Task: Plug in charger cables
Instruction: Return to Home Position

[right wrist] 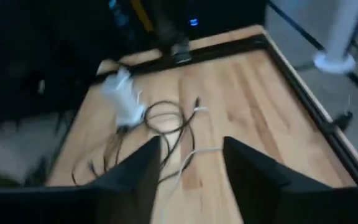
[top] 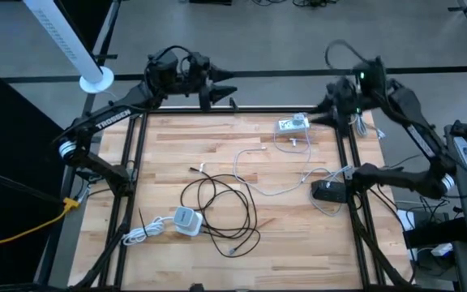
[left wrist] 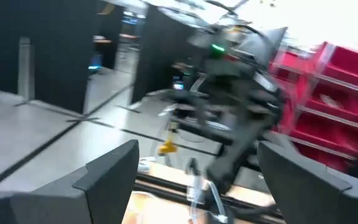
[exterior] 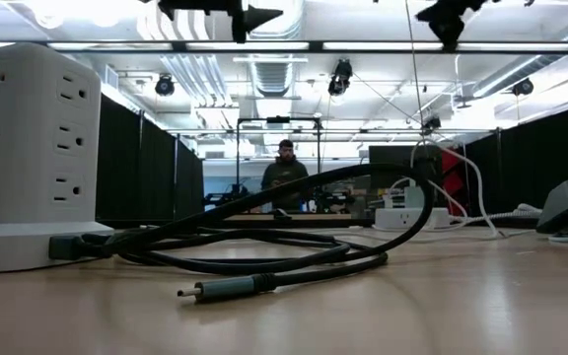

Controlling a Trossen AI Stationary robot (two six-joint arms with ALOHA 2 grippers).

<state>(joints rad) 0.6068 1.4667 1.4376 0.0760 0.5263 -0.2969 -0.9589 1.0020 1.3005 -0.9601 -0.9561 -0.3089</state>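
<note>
A long black charger cable [top: 217, 204] lies coiled on the wooden table [top: 169, 146], its plug tip [exterior: 215, 289] resting on the wood near the front. A thin white cable [top: 276, 177] snakes across the table's middle right. Another short white cable [top: 140, 235] lies bundled beside the white adapter [top: 186, 221]. My left gripper [top: 227, 89] hangs open above the table's far edge, left of centre. My right gripper [top: 321, 113] is open above the far right corner, and its wrist view looks down at the black coil [right wrist: 160, 118]. Neither touches anything.
A small white power strip [top: 293, 124] sits at the far right, and a black adapter [top: 328, 191] lies by the right edge. A white tube [top: 67, 40] stands beyond the far left corner. A person [exterior: 285, 173] stands in the room behind.
</note>
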